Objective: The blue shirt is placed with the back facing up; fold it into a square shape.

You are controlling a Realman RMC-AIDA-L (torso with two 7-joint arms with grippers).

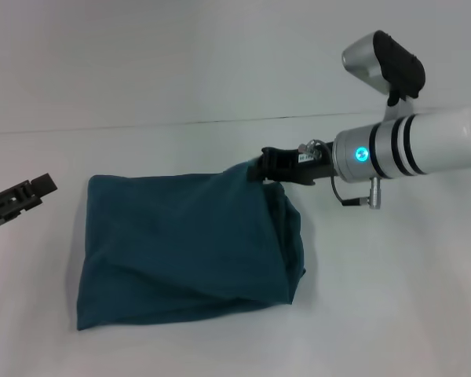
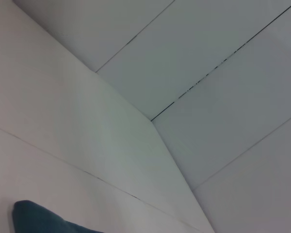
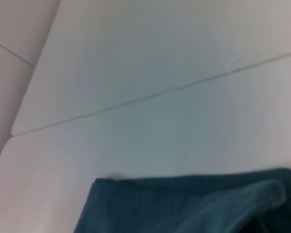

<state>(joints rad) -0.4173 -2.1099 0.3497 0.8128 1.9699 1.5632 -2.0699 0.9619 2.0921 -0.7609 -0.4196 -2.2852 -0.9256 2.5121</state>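
Note:
The blue shirt (image 1: 188,243) lies on the white table (image 1: 392,314) as a rough folded rectangle, with a loose doubled edge along its right side. My right gripper (image 1: 264,167) is at the shirt's far right corner, shut on a pinch of fabric that rises off the table toward it. The right wrist view shows the shirt (image 3: 184,204) from close up, with its far edge straight. My left gripper (image 1: 20,196) hangs at the table's left side, apart from the shirt's left edge. In the left wrist view only a corner of the shirt (image 2: 34,221) shows.
White table surface surrounds the shirt on all sides. A seam line (image 1: 180,124) runs across the table beyond the shirt. The right arm's silver forearm (image 1: 424,145) reaches in from the right above the table.

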